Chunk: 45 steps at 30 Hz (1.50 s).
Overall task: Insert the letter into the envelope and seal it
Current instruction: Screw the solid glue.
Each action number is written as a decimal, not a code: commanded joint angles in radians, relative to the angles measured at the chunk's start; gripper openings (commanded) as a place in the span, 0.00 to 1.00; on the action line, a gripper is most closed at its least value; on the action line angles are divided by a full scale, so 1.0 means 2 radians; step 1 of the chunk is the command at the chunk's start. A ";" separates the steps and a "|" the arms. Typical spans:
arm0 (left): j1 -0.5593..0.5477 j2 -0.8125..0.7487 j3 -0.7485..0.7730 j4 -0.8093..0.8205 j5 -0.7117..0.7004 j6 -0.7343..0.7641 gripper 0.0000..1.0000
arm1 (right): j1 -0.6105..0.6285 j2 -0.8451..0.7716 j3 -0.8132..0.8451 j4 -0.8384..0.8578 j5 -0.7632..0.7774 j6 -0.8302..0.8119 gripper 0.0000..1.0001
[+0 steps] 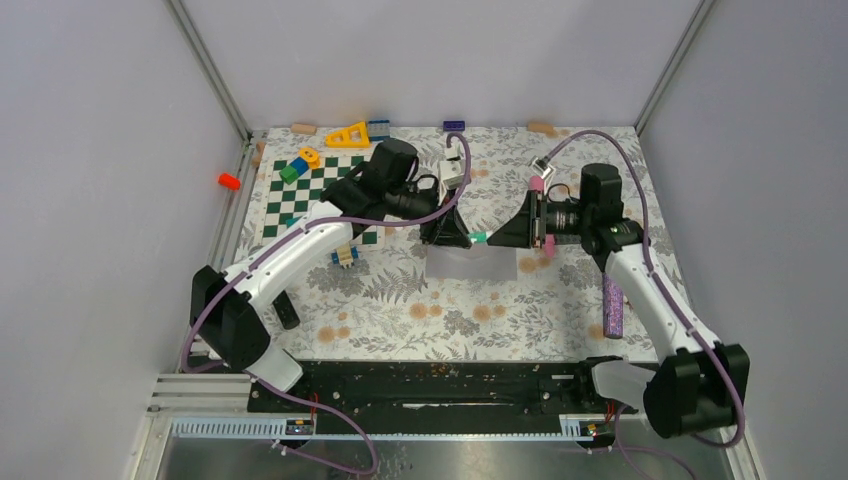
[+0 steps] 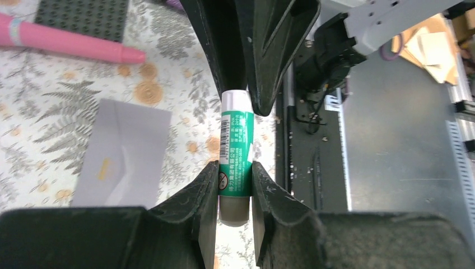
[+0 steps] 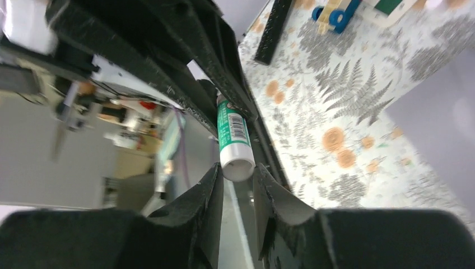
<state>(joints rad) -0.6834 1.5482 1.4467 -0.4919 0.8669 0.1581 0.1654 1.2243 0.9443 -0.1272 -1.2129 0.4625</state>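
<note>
A green-and-white glue stick [image 1: 478, 237] hangs level above the table between my two grippers. My left gripper [image 2: 235, 168] is shut on its green body [image 2: 235, 140]. From the opposite side, my right gripper [image 3: 237, 171] has its fingertips against both sides of the white cap end [image 3: 235, 165]. The pale grey-lavender envelope [image 1: 470, 265] lies flat on the floral cloth just below the stick; it shows in the left wrist view [image 2: 123, 154] and at the right edge of the right wrist view [image 3: 442, 112]. The letter is not in view.
A pink marker [image 2: 67, 45] and a dark grey studded plate [image 2: 84, 17] lie beyond the envelope. A purple pen [image 1: 612, 305] rests by the right arm. A green checkered mat [image 1: 310, 195] with toy blocks sits at the back left. A black rail [image 1: 430, 385] runs along the near edge.
</note>
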 commanded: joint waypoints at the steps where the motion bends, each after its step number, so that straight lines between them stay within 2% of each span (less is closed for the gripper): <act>1: 0.000 0.011 0.019 0.001 0.098 -0.017 0.00 | -0.002 -0.056 -0.007 -0.016 0.022 -0.194 0.21; 5: -0.001 0.023 0.017 0.017 0.133 -0.038 0.00 | 0.001 -0.093 -0.029 0.007 0.011 -0.288 0.29; 6: -0.001 0.026 0.016 0.020 0.135 -0.042 0.00 | 0.004 -0.107 -0.041 0.033 0.016 -0.295 0.35; 8: -0.002 0.028 0.019 0.021 0.136 -0.045 0.00 | 0.006 -0.131 -0.064 0.057 0.025 -0.305 0.55; 9: -0.002 0.027 0.018 0.021 0.135 -0.045 0.00 | 0.007 -0.136 -0.065 0.057 0.026 -0.305 0.61; 12: -0.002 0.021 0.017 0.021 0.122 -0.043 0.00 | 0.006 -0.130 -0.046 -0.009 0.046 -0.314 0.72; 15: -0.002 0.014 0.014 0.019 0.101 -0.035 0.00 | 0.003 -0.124 -0.036 -0.038 0.072 -0.258 0.79; 22: -0.008 0.003 0.016 -0.006 0.043 0.002 0.00 | -0.021 -0.026 0.007 -0.040 -0.010 -0.030 0.79; 25: -0.011 0.000 0.014 -0.009 0.028 0.010 0.00 | -0.026 0.018 0.021 -0.038 -0.048 0.027 0.72; 30: -0.012 -0.002 0.015 -0.010 0.013 0.014 0.00 | -0.027 0.025 0.010 -0.033 -0.029 0.053 0.60; 38: -0.013 0.000 0.017 -0.012 -0.011 0.015 0.00 | -0.027 0.010 -0.005 -0.023 -0.033 0.086 0.47; 45: -0.015 -0.001 0.018 -0.012 -0.019 0.016 0.00 | -0.026 0.010 -0.011 -0.017 -0.023 0.093 0.43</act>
<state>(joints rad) -0.7074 1.5906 1.4551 -0.5369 0.8497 0.1688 0.1165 1.2682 0.9298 -0.1951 -1.2427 0.6163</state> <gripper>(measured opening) 0.230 0.436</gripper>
